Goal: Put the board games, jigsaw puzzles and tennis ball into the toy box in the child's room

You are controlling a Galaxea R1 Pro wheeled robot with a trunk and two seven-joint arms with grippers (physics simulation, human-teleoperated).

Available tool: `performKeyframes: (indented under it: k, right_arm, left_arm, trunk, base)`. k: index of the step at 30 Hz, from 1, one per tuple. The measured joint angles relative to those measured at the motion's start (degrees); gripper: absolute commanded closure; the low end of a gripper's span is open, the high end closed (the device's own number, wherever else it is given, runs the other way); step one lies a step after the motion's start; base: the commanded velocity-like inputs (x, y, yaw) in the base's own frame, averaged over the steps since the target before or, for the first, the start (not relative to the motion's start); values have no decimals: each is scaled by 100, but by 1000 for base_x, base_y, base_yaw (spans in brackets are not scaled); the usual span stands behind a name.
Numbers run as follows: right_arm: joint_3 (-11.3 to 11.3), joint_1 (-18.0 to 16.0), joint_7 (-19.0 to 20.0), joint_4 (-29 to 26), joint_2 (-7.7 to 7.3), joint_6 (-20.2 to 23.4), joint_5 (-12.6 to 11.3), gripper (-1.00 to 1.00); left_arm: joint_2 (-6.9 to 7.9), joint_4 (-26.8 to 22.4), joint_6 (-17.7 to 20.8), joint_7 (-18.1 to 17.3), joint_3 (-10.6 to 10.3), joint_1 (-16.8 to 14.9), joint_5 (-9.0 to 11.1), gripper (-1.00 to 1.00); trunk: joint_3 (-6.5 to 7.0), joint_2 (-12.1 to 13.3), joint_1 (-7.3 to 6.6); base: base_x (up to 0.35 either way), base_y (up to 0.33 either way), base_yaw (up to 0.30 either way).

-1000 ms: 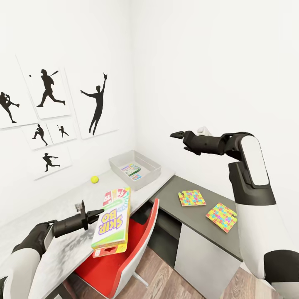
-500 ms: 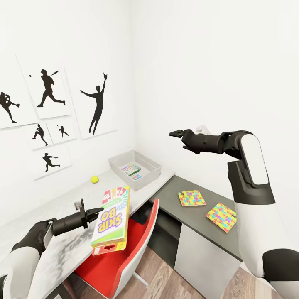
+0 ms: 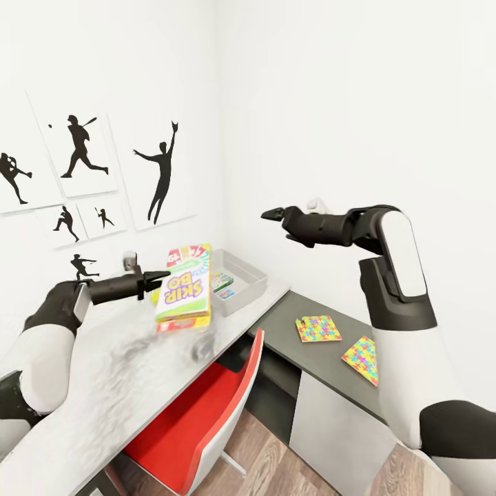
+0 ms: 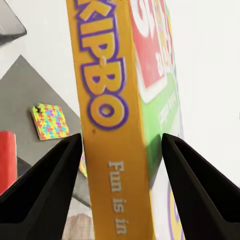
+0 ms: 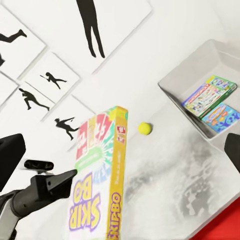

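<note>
The left gripper point(image 3: 160, 277) holds the Skip-Bo board game point(image 3: 184, 288) above the tabletop point(image 3: 103, 386), its jaws clamped on the box's edge, just short of the toy box point(image 3: 242, 275). Two game boxes point(image 5: 210, 102) lie inside the bin, the tennis ball point(image 5: 145, 128) nearby. Both jigsaw puzzles point(image 3: 317, 328) sit on the dark cabinet top. The right gripper point(image 3: 272, 214) hovers empty; its jaws are wide apart.

I count three board games: one Skip-Bo box point(image 3: 184, 289) in my left pincer point(image 3: 160, 277), two point(image 5: 209, 94) point(image 5: 223, 114) in the one toy box point(image 3: 249, 275) beyond it. Two jigsaw puzzles point(image 3: 318, 328) point(image 3: 363, 359) lie below my right pincer point(image 3: 273, 214), and one tennis ball point(image 5: 145, 128).
</note>
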Motion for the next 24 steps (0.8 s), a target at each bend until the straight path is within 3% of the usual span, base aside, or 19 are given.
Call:
performKeyframes:
  k: [2,5,10,12,16,18,21,24]
  right_arm:
    - [82,-42,-144,17,156,-2,2,-100]
    - [140,-228,-544,100,324,-5,7,-100]
    - [230,-552,-1162,557,521,-7,-25,-100]
    - [247,-630,-1286,734,540,-5,-30,-100]
    - [326,-901,-1438,933,523,56,-30,-100]
    - [453,-962,-1462,947,512,77,-16,-100]
    - [682,-991,-1495,913,501,48,7,-100]
    - [726,-991,-1538,911,497,64,6,-100]
  left_arm:
    - [-38,9,17,622,25,-163,48,100]
    - [-220,15,16,1295,37,-342,128,100]
    - [-497,23,-43,2161,45,-628,198,100]
    - [-628,25,-78,2733,122,-683,293,100]
    - [-724,24,-589,4077,894,-717,921,100]
    - [-741,24,-757,4563,1133,-720,1131,100]
    - [-837,26,-986,5214,1370,-722,1552,100]
    - [-913,26,-1115,5388,1425,-710,1815,100]
  trunk:
    - [0,0,0]
    - [0,0,0]
    - [0,0,0]
    - [0,1,0]
    - [0,0,0]
    - [0,0,0]
    - [0,0,0]
    - [0,0,0]
  base:
    - [0,0,0]
    - [0,0,0]
    - [0,0,0]
    - [0,0,0]
    - [0,0,0]
    - [0,0,0]
    - [0,0,0]
    - [0,0,0]
